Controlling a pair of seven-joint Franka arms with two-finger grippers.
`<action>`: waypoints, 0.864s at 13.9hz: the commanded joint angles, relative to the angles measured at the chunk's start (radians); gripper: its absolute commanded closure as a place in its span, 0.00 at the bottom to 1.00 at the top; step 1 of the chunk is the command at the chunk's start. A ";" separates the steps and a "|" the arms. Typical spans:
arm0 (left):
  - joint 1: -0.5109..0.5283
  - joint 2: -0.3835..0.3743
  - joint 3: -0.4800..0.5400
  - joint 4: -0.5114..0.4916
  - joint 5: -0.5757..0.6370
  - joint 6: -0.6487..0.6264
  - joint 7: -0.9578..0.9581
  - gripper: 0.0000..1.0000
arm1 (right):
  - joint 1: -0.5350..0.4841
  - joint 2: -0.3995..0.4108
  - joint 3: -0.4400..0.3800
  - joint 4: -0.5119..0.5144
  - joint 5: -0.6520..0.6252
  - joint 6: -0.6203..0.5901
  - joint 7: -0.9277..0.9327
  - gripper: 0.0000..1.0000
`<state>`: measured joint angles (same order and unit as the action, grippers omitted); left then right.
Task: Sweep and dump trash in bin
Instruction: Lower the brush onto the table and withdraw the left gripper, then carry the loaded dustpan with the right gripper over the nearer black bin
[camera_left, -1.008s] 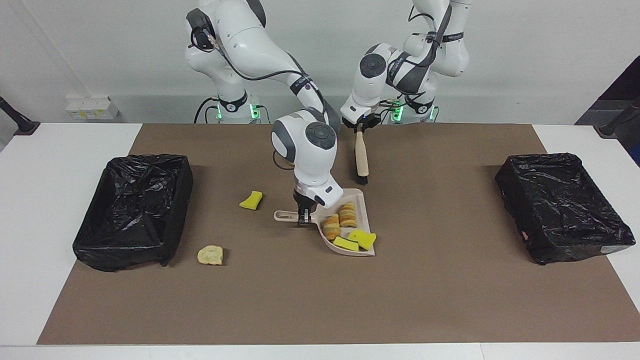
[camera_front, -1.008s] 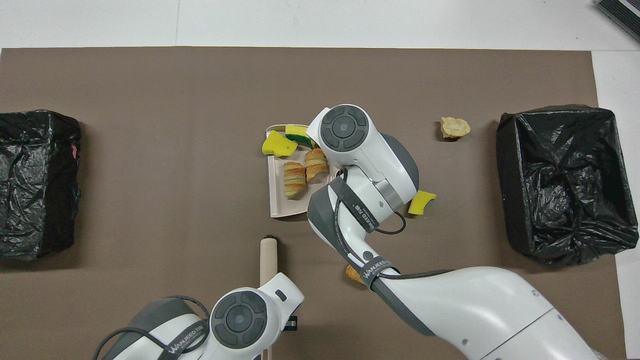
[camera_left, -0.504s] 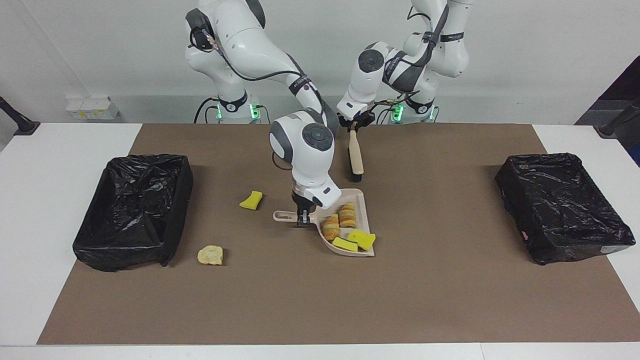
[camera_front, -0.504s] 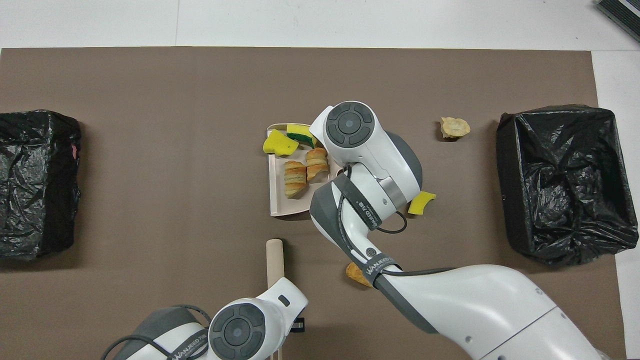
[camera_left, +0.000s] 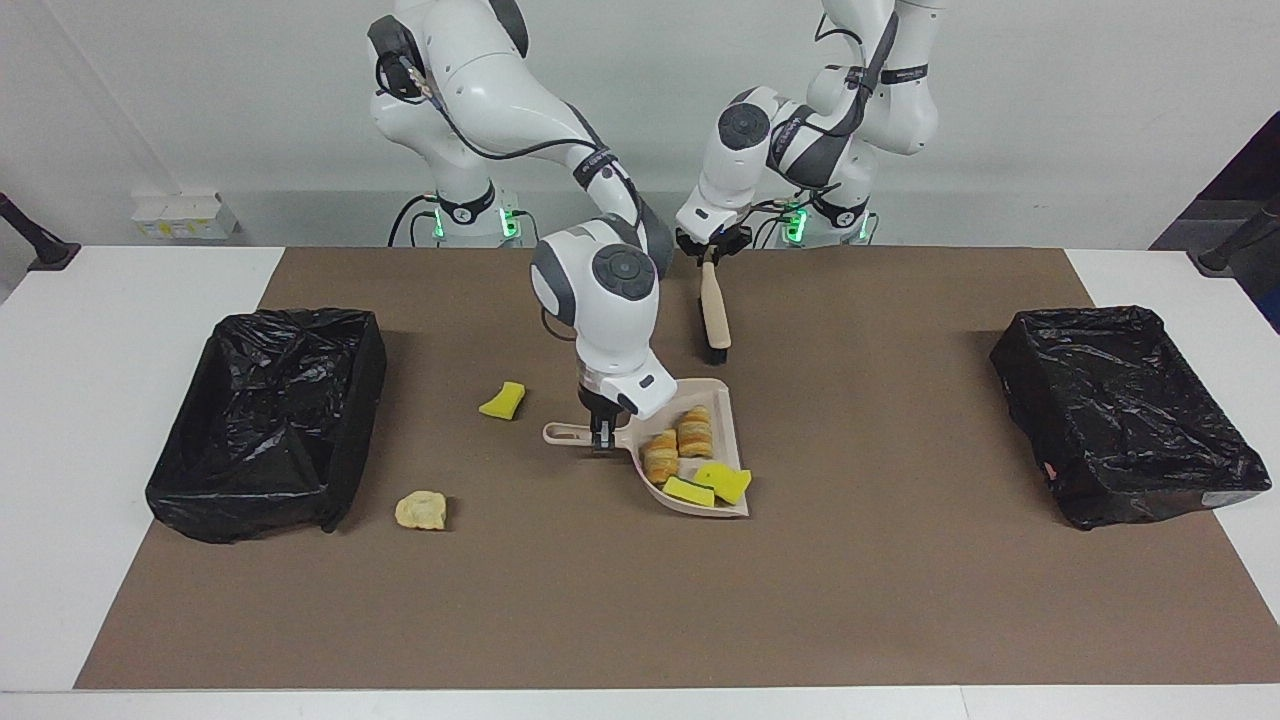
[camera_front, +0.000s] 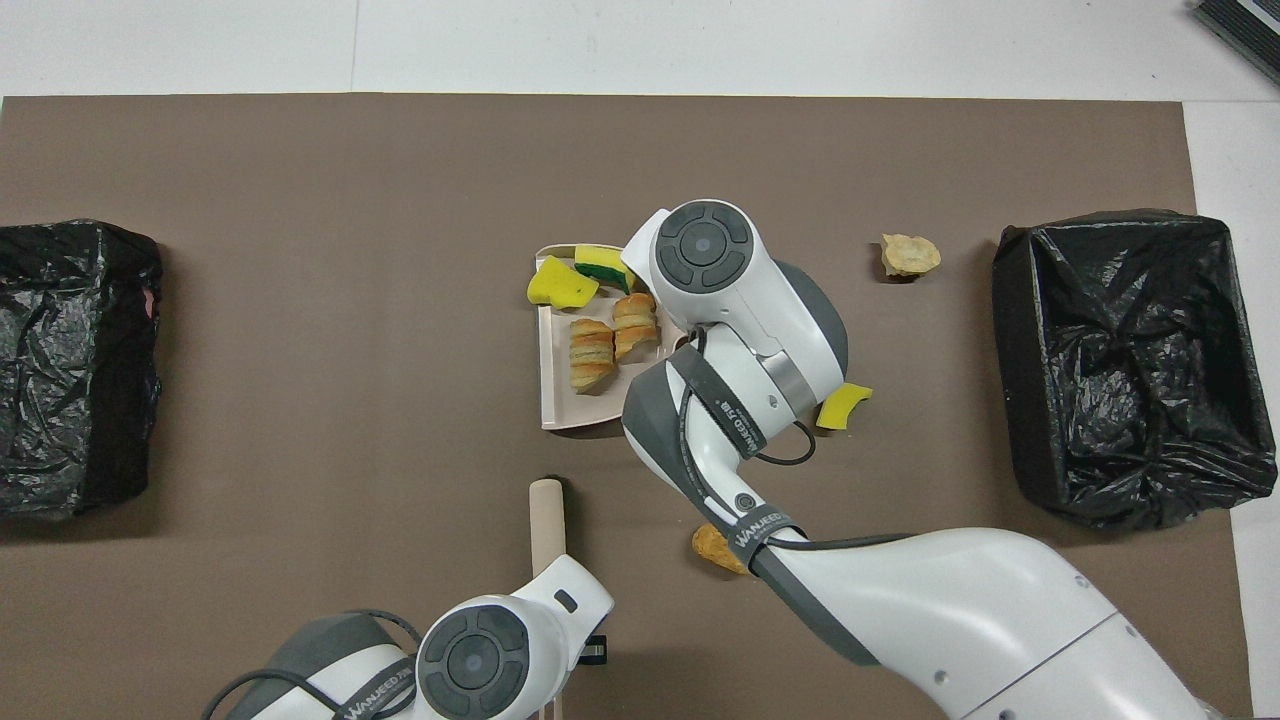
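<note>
My right gripper is shut on the handle of the beige dustpan, which sits mid-table. In the pan lie two tan bread lumps and two yellow sponge wedges. My left gripper is shut on the beige brush, whose black bristle end points down at the mat, nearer to the robots than the pan. Loose trash lies toward the right arm's end: a yellow wedge, a tan lump, and another tan lump half hidden under the right arm.
A black-lined bin stands at the right arm's end of the brown mat, close to the loose tan lump. A second black-lined bin stands at the left arm's end.
The left gripper has barely moved the brush. The right wrist has turned a little and the dustpan has shifted slightly with it.
</note>
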<state>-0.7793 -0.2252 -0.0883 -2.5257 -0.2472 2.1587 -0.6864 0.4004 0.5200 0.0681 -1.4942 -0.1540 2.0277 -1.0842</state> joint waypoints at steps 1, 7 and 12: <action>-0.006 -0.002 0.012 -0.021 -0.009 0.018 -0.002 1.00 | -0.109 -0.110 0.013 -0.041 0.085 -0.012 -0.150 1.00; 0.015 0.006 0.018 0.002 -0.009 0.006 0.001 0.00 | -0.305 -0.261 0.013 -0.060 0.105 -0.156 -0.336 1.00; 0.162 0.004 0.018 0.117 0.003 -0.066 0.013 0.00 | -0.543 -0.310 0.013 -0.086 0.105 -0.165 -0.576 1.00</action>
<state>-0.6823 -0.2189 -0.0677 -2.4694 -0.2474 2.1431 -0.6853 -0.0549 0.2386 0.0667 -1.5434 -0.0785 1.8593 -1.5643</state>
